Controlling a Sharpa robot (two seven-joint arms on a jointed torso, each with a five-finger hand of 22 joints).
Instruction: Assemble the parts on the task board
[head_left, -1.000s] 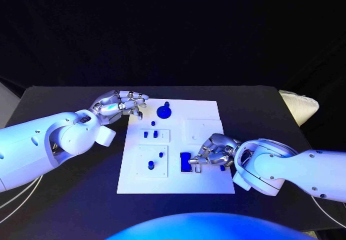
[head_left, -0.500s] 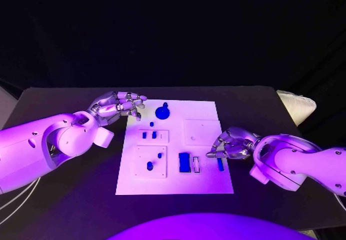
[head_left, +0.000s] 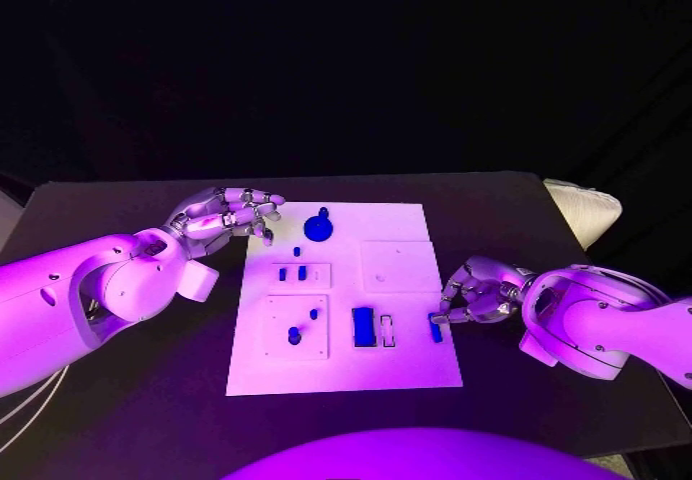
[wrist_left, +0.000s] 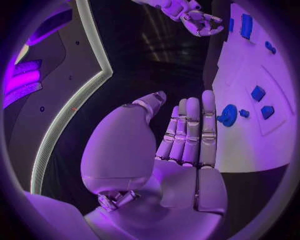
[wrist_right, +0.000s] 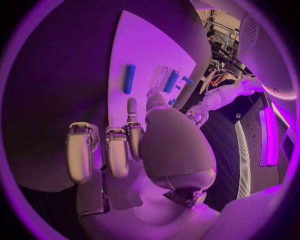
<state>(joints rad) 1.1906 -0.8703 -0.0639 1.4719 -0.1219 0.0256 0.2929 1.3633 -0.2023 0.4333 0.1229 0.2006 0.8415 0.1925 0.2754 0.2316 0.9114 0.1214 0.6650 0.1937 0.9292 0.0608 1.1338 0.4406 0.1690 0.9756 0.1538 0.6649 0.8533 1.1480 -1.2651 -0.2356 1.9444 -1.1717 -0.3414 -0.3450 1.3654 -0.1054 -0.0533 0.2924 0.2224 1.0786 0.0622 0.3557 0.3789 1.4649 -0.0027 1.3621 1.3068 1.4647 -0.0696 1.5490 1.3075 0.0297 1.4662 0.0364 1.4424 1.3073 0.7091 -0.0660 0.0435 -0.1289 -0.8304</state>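
The white task board (head_left: 407, 360) lies mid-table. On it are a round blue part (head_left: 319, 227), small blue pieces (head_left: 302, 272) in the left panels, a blue block (head_left: 364, 326) and a slim blue bar (head_left: 436, 327). My left hand (head_left: 231, 212) hovers at the board's far left corner, fingers partly curled and empty (wrist_left: 187, 140), close to the round part (wrist_left: 228, 115). My right hand (head_left: 476, 292) sits at the board's right edge, just beside the slim bar, fingers curled with nothing in them (wrist_right: 119, 145). The bar (wrist_right: 129, 78) lies free on the board.
A pale object (head_left: 584, 212) lies at the table's far right edge. Black table surface surrounds the board on all sides. Both white forearms reach in over the table's left and right sides.
My right hand has drawn back to the right, from over the blue block to the board's right edge. The slim bar now lies uncovered. The left hand has hardly moved.
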